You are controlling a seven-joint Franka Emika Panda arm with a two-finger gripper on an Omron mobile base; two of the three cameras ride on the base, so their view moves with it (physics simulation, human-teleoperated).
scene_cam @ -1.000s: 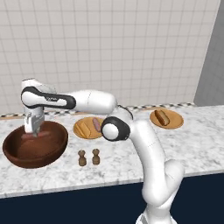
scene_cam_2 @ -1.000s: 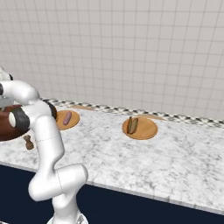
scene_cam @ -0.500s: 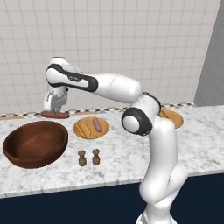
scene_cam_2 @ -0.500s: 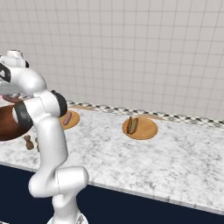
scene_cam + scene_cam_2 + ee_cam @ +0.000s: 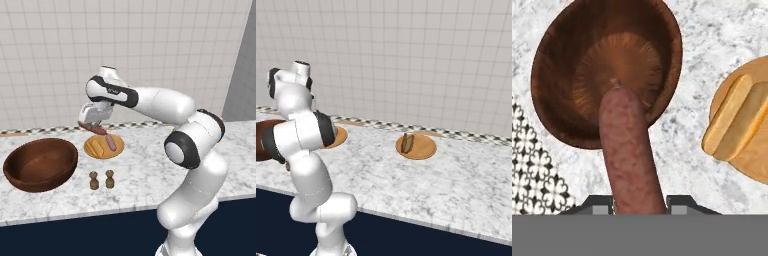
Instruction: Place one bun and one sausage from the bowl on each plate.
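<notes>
The deep, round, dark reddish-brown wooden bowl (image 5: 41, 164) sits left on the marble counter (image 5: 145, 175). Right of it, the gripper (image 5: 91, 125) is clamped on a reddish sausage (image 5: 93, 129), above a flat tan plate (image 5: 103, 146); its fingertips are hidden.

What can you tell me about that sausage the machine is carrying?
The sausage is a reddish-brown, mottled, rounded cylinder, whole and unbroken. The end effector is shut on it, with its middle between the two dark fingertips. In the left base view it hangs roughly level in the air, beside the near plate, touching nothing but the fingers. From the hand view one end points over the wooden bowl.
</notes>
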